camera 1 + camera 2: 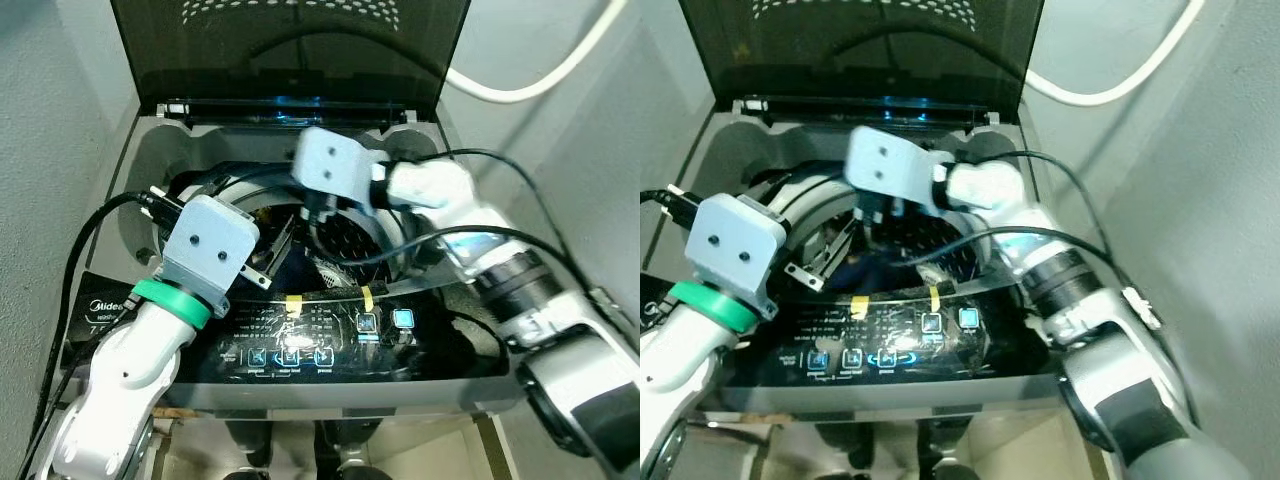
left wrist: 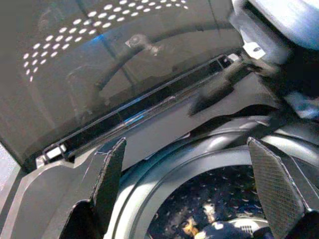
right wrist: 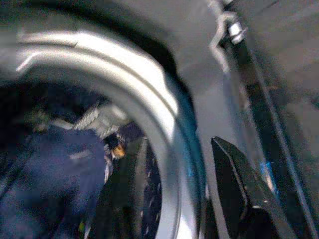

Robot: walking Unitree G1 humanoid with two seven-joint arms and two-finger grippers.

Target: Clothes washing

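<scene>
Left pincer [image 2: 199, 189], its 2 black fingers spread wide and grasping nothing, hangs over the near-left rim of the drum [image 1: 385, 235] of a top-loading washing machine [image 1: 140, 160]; the right pincer [image 3: 169, 199], likewise released with a gap between its fingers, reaches over the mouth of the drum from the right side, its grey wrist housing above the opening. Inside the perforated drum lies the dark blue clothing [image 3: 45, 164], a crumpled mass low in the tub, with a pale fold [image 3: 99, 118] and a small orange spot beside it; how many garments it comprises cannot be told. The fabric is judged soft, limp and light if dry, heavier and clinging if wet; it should drape and stretch when lifted, so a raised fold or bunched ridge offers the surest hold, pinched deep rather than at an edge. The tinted lid [image 1: 290, 45] stands upright behind the tub. The control panel [image 1: 320, 345] at the front shows lit blue icons and 2 yellow tape strips [image 1: 293, 302].
</scene>
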